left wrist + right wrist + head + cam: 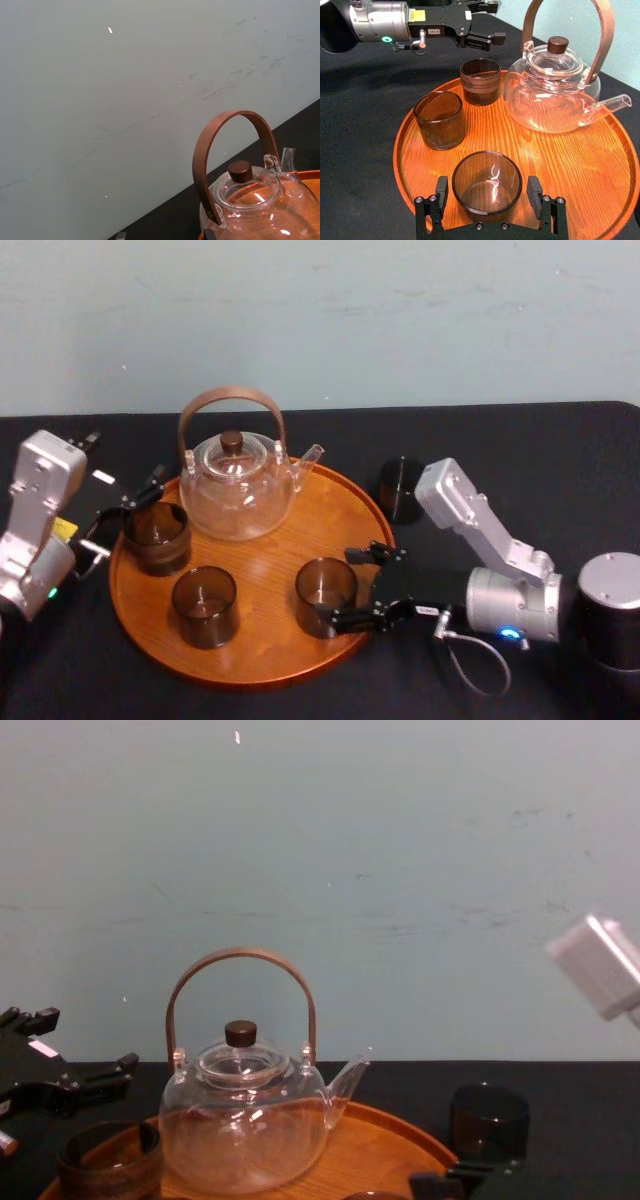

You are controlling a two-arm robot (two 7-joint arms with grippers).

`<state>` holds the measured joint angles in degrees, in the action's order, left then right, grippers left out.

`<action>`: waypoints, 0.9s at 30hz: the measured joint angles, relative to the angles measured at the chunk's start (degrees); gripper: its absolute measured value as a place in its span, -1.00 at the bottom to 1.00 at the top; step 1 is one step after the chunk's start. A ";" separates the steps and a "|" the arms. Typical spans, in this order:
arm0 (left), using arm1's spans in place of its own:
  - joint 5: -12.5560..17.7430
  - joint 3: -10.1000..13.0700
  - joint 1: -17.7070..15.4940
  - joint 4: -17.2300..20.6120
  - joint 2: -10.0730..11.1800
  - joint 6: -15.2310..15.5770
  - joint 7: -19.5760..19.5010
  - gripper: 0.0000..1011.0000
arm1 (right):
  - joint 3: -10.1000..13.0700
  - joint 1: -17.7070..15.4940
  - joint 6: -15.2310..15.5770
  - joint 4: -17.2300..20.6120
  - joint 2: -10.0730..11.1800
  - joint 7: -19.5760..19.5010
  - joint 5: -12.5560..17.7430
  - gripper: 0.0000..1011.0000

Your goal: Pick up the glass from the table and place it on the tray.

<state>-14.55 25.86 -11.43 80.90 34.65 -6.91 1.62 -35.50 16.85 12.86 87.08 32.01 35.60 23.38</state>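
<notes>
- On the tray [262, 642], near its right rim, the smoky glass [325, 595] stands upright between the right gripper's [352, 586] spread, released fingers.
- Back out level and straight, brushing neither wall.
- Left gripper [135, 502] hangs open by another glass [157, 537].

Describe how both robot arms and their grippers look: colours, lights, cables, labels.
The right arm has angular silver-grey metal links and a cylindrical wrist with a small blue light and a thin grey cable loop. The right gripper is black, with two flat fingers and a small white label. The left arm has the same silver casing, a green light and a yellow sticker. The left gripper is black and also white-labelled.
</notes>
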 joint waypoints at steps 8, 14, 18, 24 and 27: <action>0.00 0.00 0.00 0.00 0.00 0.00 0.00 0.98 | 1.81 -2.61 -0.54 2.73 3.34 0.37 2.12 0.98; 0.00 0.00 0.00 0.00 0.00 0.00 0.00 0.98 | 3.73 -5.41 -1.44 5.09 6.39 -0.12 3.73 0.98; 0.00 0.00 0.00 0.00 0.00 0.00 0.00 0.98 | 4.98 -7.05 -2.32 6.23 8.31 -0.21 4.52 0.98; 0.00 0.00 0.00 0.00 0.00 0.00 0.00 0.98 | 7.41 -9.36 -3.39 7.35 10.24 -1.62 5.74 0.98; 0.00 0.00 0.00 0.00 0.00 0.00 0.00 0.98 | 9.36 -10.71 -3.50 7.63 10.33 -4.11 6.34 0.98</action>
<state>-14.55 25.86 -11.43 80.90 34.65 -6.91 1.62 -26.14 6.15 9.36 94.71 42.34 31.48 29.72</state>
